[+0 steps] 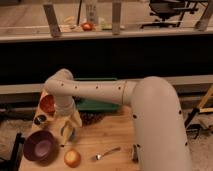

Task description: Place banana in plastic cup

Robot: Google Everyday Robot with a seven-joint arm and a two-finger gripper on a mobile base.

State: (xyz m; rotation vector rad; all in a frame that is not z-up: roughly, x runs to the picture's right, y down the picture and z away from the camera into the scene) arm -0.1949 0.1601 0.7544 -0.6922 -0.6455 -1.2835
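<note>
My gripper [70,125] hangs from the white arm over the left part of the wooden table [107,140]. A pale-yellow curved shape, the banana [76,121], sits at the gripper, right at the top of the small teal-blue plastic cup [67,133]. The cup stands directly under the gripper and is partly hidden by it. I cannot tell whether the banana rests in the cup or is held just above it.
A purple bowl [40,146] sits left of the cup, with a small dark grey container [40,120] and an orange bowl [48,104] behind it. A round yellow-orange fruit [72,158] and a spoon [106,153] lie in front. A green tray [97,104] is behind.
</note>
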